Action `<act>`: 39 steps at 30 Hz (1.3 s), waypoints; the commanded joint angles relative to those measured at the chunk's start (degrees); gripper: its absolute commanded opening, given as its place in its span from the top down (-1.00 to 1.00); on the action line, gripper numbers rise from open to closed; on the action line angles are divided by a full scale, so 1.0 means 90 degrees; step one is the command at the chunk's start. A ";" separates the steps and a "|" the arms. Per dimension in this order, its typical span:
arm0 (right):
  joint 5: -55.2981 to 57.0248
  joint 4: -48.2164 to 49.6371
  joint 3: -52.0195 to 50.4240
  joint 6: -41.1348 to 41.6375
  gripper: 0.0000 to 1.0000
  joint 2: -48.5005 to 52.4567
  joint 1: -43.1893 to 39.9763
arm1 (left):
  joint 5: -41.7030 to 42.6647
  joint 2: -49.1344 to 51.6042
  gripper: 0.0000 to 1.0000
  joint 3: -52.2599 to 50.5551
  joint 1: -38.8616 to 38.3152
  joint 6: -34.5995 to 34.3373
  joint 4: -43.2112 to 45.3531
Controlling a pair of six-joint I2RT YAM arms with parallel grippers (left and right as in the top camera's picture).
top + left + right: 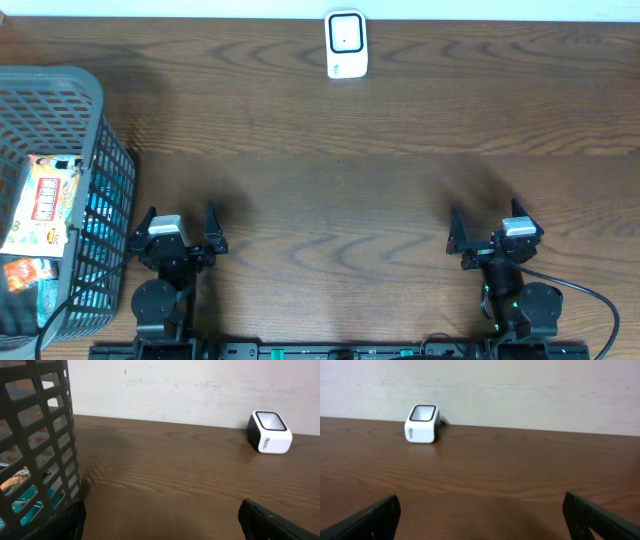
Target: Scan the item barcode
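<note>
- Claws first: the left gripper [180,213] and the right gripper [485,212] both stand wide and hold nothing. They hover by the near edge of the dark wooden tabletop [330,190], arms folded back, fingers pointing at the far edge.
- Just beside the left gripper, at the tabletop's left edge, stands a grey plastic lattice basket [100,150]. Colourful printed packets [45,200] lie inside it.
- At the middle of the far edge sits a white box-shaped barcode scanner [346,44], well apart from both arms.
</note>
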 commanded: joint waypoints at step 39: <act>0.0029 -0.0027 -0.0007 0.0087 -0.99 -0.0039 0.0015 | 0.0061 -0.0039 -0.95 -0.0214 0.0034 -0.0080 -0.0080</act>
